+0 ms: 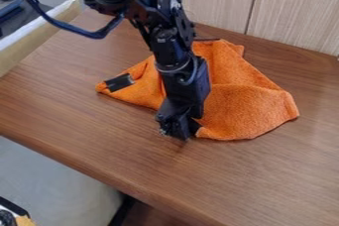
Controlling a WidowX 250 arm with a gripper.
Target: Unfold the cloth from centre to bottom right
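Brown wood-grain worktop (pixel 225 183) beneath black two-finger hand (pixel 177 133); grip state indeterminable. Folded orange cloth (pixel 245 107): behind and beside hand. Probable step: edge grasp; next: secure edge, lift, draw bottom right.

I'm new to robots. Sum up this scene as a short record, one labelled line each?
Cloth: orange cloth, partly folded
Marking: black patch near its left corner
Gripper: black gripper, low at the cloth's near edge
Arm: black arm, partly hiding the cloth
Surface: brown table
Behind: pale panels
Unclear: whether the cloth is gripped
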